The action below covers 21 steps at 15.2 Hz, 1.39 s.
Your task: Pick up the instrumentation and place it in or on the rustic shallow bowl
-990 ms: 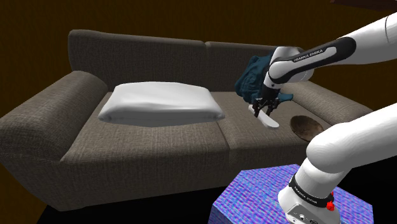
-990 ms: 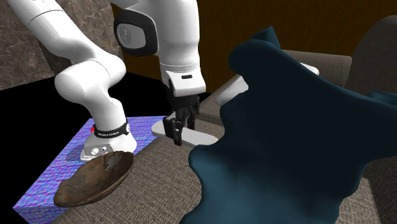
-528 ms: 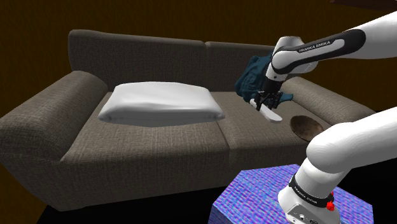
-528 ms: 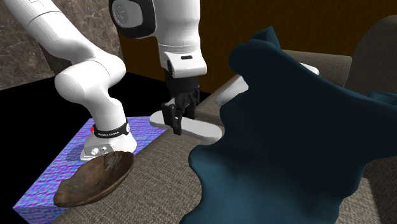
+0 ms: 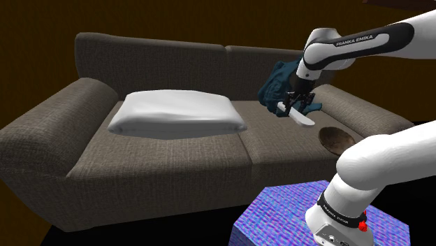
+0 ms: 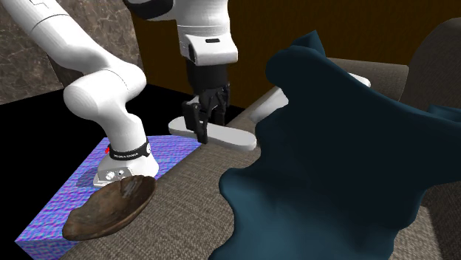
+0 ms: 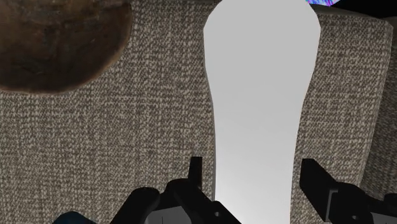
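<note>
Presently, one item in transit

Item: instrument (image 5: 304, 119) (image 6: 235, 139) (image 7: 261, 95), plain white, flat and paddle-shaped, broadening away from the hand. It is clasped at its narrower middle, juts out past the fingertips and hangs clear above the sofa seat.

Hand (image 5: 292, 110) (image 6: 205, 133) (image 7: 254, 184): black, with two fingers closed in on the instrument's narrower middle, one at each edge. It holds nothing else.

Change over the last second: hand and instrument sat lower, close to the seat cushion. Both have since risen together, and the instrument has kept the same place in the hold with no visible slip.

Meaning for the task, as a judgement: the pick-up looks complete and the carry has begun. Travel to the bowl and release are not yet done.

Destination: bowl (image 5: 339, 140) (image 6: 111, 207) (image 7: 57, 38), brown, rough, shallow and empty. It rests on the seat below the hand, off toward the stand, apart from the instrument.

Also present:
- sofa (image 5: 175, 157), grey-brown weave, beneath the hand
- blue cloth (image 5: 274, 84) (image 6: 340, 162), heaped just behind the hand
- white pillow (image 5: 175, 115), well away from the hand, on the far seat
- stand (image 5: 279, 216), a blue-purple patterned box below and nearer than the hand

Handling note, as a judgement: the instrument is long and may settle across the bowl's rim instead of inside it, so a low, centred release seems wise
</note>
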Available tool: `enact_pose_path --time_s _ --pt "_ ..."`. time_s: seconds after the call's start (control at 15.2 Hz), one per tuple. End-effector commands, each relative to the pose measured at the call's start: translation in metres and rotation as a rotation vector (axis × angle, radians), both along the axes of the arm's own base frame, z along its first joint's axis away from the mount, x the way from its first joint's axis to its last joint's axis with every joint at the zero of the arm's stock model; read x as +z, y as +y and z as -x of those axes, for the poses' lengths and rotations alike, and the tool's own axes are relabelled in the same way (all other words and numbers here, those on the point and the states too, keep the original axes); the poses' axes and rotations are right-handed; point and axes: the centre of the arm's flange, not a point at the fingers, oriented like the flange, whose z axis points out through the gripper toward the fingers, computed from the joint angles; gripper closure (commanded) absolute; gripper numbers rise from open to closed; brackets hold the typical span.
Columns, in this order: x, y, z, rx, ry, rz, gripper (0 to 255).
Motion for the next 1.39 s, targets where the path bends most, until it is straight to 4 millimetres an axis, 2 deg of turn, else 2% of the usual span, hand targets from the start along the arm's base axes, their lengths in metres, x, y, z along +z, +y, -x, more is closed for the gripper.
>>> enact_pose_path --time_s 0.0,0.99,1.06,1.32 --pt "0.004 -0.010 0.018 0.000 0.000 0.000 255" --pt "0.011 -0.110 0.189 0.000 0.000 0.000 255" --pt "0.011 -0.112 0.193 0.000 0.000 0.000 255" --pt "-0.010 -0.112 0.193 0.000 0.000 0.000 255"
